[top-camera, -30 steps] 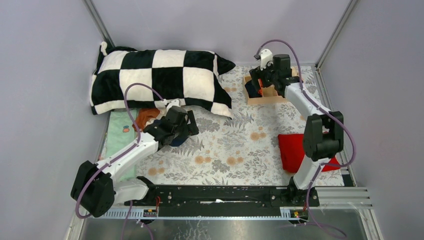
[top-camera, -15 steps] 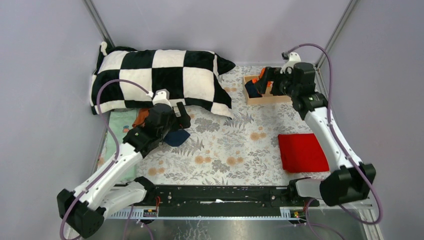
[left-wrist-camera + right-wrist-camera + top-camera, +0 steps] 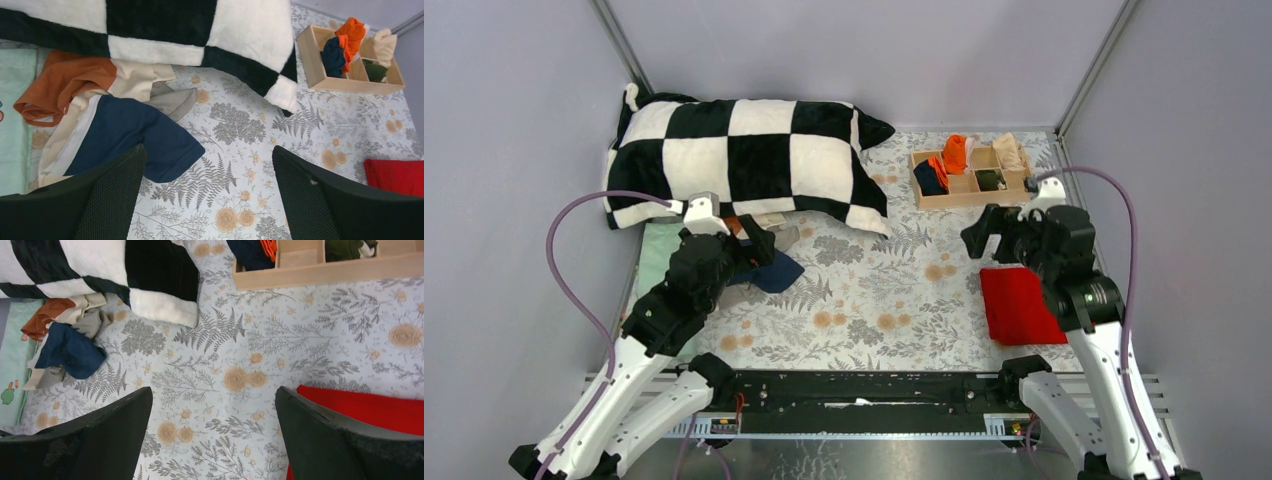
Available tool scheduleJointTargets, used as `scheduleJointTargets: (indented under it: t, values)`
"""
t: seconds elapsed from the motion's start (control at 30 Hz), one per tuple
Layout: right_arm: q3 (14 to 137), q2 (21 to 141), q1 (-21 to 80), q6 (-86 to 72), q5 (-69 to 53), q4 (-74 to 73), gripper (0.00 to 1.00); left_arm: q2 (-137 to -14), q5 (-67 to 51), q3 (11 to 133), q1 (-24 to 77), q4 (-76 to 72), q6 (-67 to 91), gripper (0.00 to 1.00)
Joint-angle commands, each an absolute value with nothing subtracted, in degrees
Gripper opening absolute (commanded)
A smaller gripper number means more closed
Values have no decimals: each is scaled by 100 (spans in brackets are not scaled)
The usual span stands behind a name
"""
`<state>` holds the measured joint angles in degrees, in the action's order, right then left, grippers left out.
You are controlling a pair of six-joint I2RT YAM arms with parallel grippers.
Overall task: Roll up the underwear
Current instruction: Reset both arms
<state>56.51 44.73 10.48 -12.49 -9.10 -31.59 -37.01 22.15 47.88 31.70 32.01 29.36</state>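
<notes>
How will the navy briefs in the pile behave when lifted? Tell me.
The navy briefs will probably droop limply: they lie creased and flat. Thin, so likely light. They overlap the beige cloth, so lifting may drag it.

- Pillow (image 3: pixel 744 160): lying across the far left of the table (image 3: pixel 894 300).
- Loose underwear (image 3: pixel 769 272): lying heaped just before the pillow, partly under its near edge, overlapping the mat (image 3: pixel 656 255) at the left edge.
- Divided box (image 3: pixel 969 198): sitting far right, holding rolled underwear (image 3: pixel 932 177).
- Folded cloth (image 3: pixel 1019 305): lying near right, well before the box.
</notes>
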Motion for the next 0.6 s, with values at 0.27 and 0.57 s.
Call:
scheduleJointTargets:
  t: [0.27, 0.57]
  values:
    - [4378, 3024, 1046, -1453, -702, -3030, 100, -3561, 2644, 4871, 3120, 3694, 2582, 99]
    - [4053, 2464, 1043, -876, -317, -2861, 100, -3433, 2379, 4763, 3120, 3537, 2518, 99]
